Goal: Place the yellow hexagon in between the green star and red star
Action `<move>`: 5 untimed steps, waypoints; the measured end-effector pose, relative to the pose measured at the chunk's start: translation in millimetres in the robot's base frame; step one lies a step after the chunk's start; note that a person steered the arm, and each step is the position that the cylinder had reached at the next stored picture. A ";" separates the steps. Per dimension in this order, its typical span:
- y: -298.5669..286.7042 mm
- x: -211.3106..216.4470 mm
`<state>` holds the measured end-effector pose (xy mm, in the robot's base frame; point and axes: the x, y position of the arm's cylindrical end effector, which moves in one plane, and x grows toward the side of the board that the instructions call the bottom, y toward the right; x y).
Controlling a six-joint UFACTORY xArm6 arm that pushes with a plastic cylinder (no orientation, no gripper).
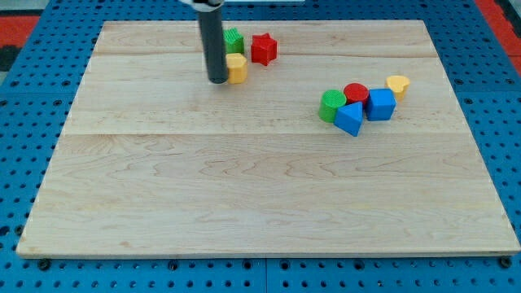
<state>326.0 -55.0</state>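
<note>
1. Camera view looks down on the pale wooden bench point(244, 195), which rests on a blue perforated base point(24, 146).
2. My tip point(217, 81) is the lower end of the straight dark rod point(212, 45) coming down from the view's top. It sits on the bench near the top, left of centre, touching or just beside the left side of the yellow hexagon block point(237, 68).
3. No claw is fitted to this arm, so nothing spreads or pinches; the rod simply ends at the tip.
4. The yellow hexagon lies just below the green star block point(234, 39), which is partly hidden behind the rod, and to the lower left of the red star block point(263, 49).
5. The hexagon seems to touch the green star; whether it touches the red star I cannot tell (they are very close).
6. The two stars stand side by side with a narrow gap, and the hexagon sits below the green one rather than in that gap.
7. Well apart, toward the view's right, is a tight cluster: a green cylinder block point(331, 106), a red cylinder block point(356, 92), a blue triangular block point(351, 119) and a blue cube block point(381, 104).
8. A yellow heart-shaped block point(398, 84) sits just beside the blue cube, at its upper right.
</note>
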 end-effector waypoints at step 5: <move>46.0 -46.8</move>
